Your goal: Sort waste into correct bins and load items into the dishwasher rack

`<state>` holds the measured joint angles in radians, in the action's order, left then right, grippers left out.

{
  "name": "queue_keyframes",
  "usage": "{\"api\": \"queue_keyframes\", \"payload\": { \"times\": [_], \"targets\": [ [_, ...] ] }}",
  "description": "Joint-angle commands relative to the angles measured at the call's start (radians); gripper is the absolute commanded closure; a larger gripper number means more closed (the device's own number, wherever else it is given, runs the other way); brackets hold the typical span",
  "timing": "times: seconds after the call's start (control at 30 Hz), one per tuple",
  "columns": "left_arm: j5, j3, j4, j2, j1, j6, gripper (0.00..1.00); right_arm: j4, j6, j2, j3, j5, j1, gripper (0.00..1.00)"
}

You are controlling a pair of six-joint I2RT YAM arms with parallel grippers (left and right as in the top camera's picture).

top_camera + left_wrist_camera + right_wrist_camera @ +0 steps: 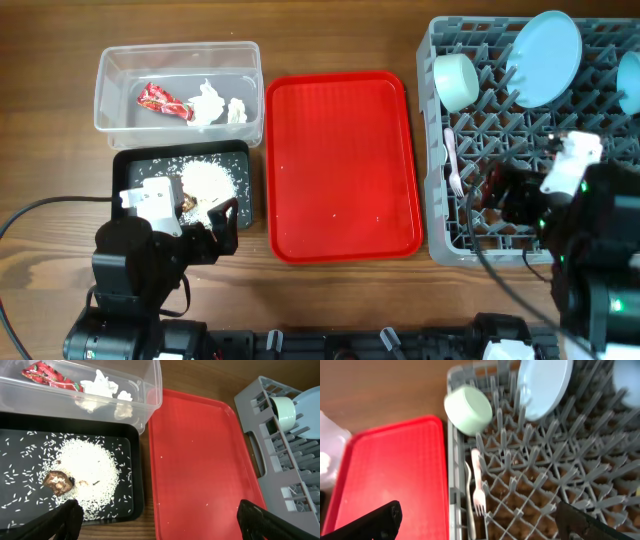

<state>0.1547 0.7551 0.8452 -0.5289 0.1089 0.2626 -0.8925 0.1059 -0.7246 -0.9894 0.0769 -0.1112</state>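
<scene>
The clear rectangular plastic tub (180, 55), at the upper left of the overhead view, holds the small red-and-white crinkled wrapper (163, 101) and the white crumpled tissue scraps (208, 103), dry rubbish kept together. Just below it on the wooden table (50, 150), the shallow black rectangular tray (180, 150) carries the white rice-like crumbs (207, 182) heaped beside a brown lump (56, 482), food waste kept apart.

The flat red serving tray (343, 165) in the middle is bare but for a few grains.

At right, the large grey plastic grid rack (437, 200) holds the pale blue round plate (543, 58) on edge between pegs and the pale green bowl (460, 80) tipped sideways, propped so, I judge, to drain. A pale blue bowl (630, 82) sits at the frame's right edge. The white plastic fork (478, 495) lies along the rack's left wall, with a second thin utensil (469, 510), likely the spoon, beside it. Only the edge of a yellow cup shows.

The left claw (159, 507) hangs spread and empty above the black tray's lower edge. The right claw (477, 510), likewise spread and empty, hangs over the rack.
</scene>
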Motion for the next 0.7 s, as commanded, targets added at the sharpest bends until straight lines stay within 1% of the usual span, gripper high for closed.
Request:
{"api": "queue_keyframes", "payload": {
  "times": [0.0,0.07,0.13,0.2,0.3,0.67],
  "targets": [
    [-0.010,-0.010,-0.002,0.003,-0.003,-0.024,0.00,0.002,0.013,0.087,0.002,-0.017,0.017,0.00],
    [-0.010,-0.010,-0.002,0.003,-0.003,-0.024,0.00,0.002,-0.031,0.126,0.003,-0.037,0.019,0.00],
    [-0.010,-0.010,-0.002,0.003,-0.003,-0.024,0.00,0.007,-0.026,0.160,0.005,-0.027,0.024,0.00],
    [-0.010,-0.010,-0.002,0.003,-0.003,-0.024,0.00,0.066,-0.027,0.208,0.031,-0.007,0.041,0.00],
    [-0.010,-0.010,-0.002,0.003,-0.003,-0.024,0.00,0.200,-0.027,0.283,0.118,0.002,0.070,0.00],
    [-0.010,-0.010,-0.002,0.003,-0.003,-0.024,0.00,0.842,-0.019,0.579,0.606,0.035,0.126,0.00]
  ]
}}
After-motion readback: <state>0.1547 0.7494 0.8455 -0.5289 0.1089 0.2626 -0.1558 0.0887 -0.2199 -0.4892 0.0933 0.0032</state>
